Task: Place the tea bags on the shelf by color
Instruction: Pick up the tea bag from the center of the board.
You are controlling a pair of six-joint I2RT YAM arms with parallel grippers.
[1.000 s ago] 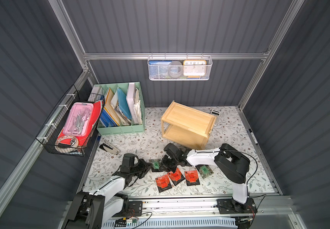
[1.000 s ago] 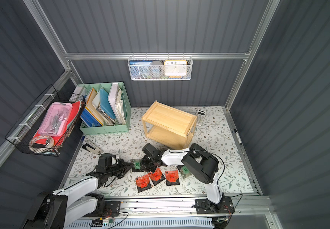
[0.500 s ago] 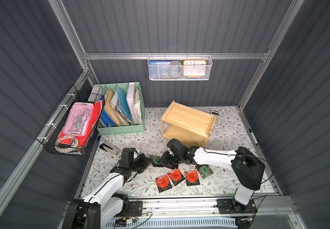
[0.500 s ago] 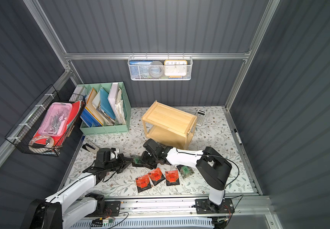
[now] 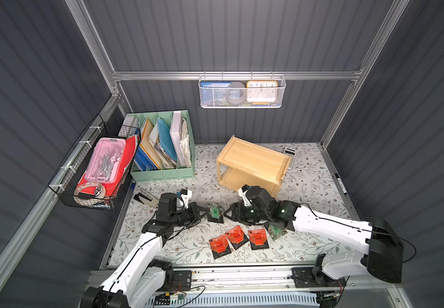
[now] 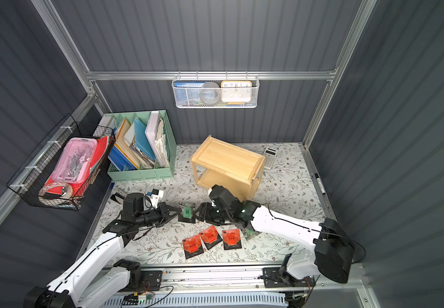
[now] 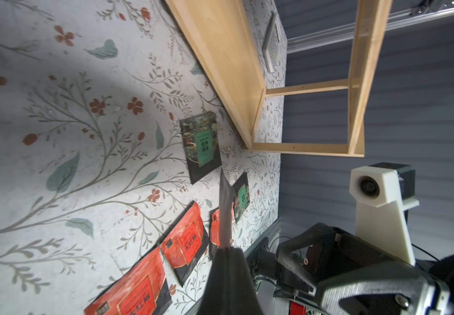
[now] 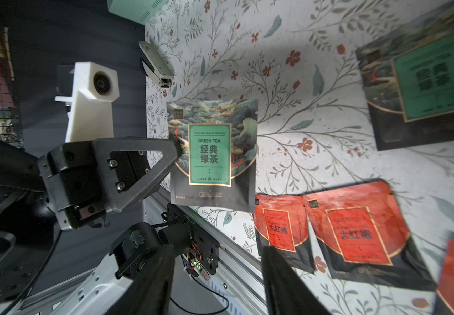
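We find the left pincer (image 5: 204,211) clenched on one edge of a green tea bag (image 5: 214,212), holding it upright and clear of the flowered mat (image 5: 309,181). The right pincer (image 5: 226,213) faces it from the bag's other side. Its fingers are spread and grasp nothing, and in the right wrist view they stand apart from the bag. The bag thus hangs between the two pincers. Three red tea bags (image 5: 236,236) lie flat in a row on the mat, near the right pincer on its rail side. A second green tea bag (image 5: 277,232) lies partly under the right arm, behind that pincer. A third green tea bag (image 7: 202,146) lies flat ahead of the left pincer, just beside the shelf's corner. The shelf (image 5: 253,160) stands on the mat beyond the right pincer.
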